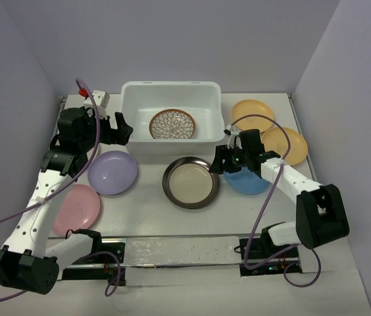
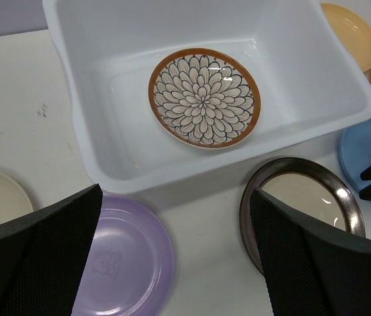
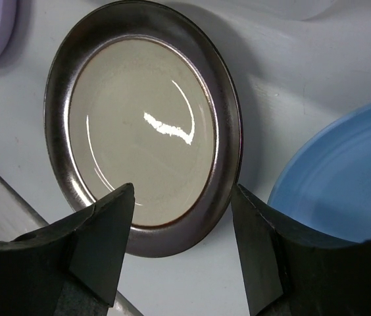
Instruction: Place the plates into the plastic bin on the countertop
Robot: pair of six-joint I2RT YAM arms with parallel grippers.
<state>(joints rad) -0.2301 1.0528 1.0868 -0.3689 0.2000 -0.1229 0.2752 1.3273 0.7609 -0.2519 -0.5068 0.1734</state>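
Only the petal plate lies in the plastic bin. The lavender plate, pink plate, metal-rimmed plate, blue plate and yellow-orange plates wait on the table. The left pincer hovers open and empty by the bin's near left corner, while the right pincer, partly open and empty, hangs low between the metal-rimmed and blue plates.

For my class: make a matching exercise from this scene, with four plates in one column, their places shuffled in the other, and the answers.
Column A
1. patterned plate
2. dark-rimmed plate
3. pink plate
4. yellow-orange plates

Column B
a. on the countertop, right of the plastic bin
b. on the countertop at the near left, partly behind the left arm
c. inside the plastic bin
d. on the countertop just in front of the plastic bin

Pairs: 1-c, 2-d, 3-b, 4-a
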